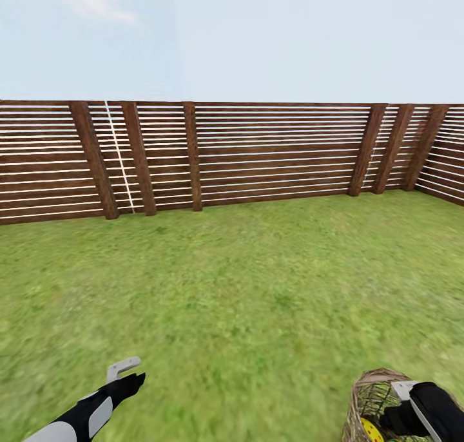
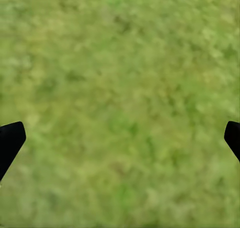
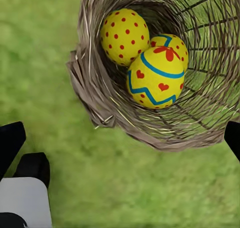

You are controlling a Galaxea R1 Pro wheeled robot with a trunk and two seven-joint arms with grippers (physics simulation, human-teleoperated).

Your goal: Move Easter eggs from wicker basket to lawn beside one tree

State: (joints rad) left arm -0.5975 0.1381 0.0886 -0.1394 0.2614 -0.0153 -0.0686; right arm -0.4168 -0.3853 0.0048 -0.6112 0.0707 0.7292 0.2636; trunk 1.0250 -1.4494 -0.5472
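At lower left of the head view, left gripper [image 1: 131, 375] hovering over bare lawn [image 1: 245, 287], fingers spread wide; in its wrist view, black fingertips [image 2: 10, 140] at opposite edges with only grass between. Behind, a slatted wooden fence [image 1: 258, 152] across the far edge of the grass under pale sky. At lower right, wicker basket [image 1: 370, 400] standing on the lawn, right arm above it. From the right wrist view, right gripper [image 3: 120, 138] spread wide over the basket [image 3: 100, 93], holding nothing. Inside, three Easter eggs [image 3: 155, 76] bunched together: dotted egg [image 3: 124, 36], zigzag egg in front touching it, a third mostly hidden behind.
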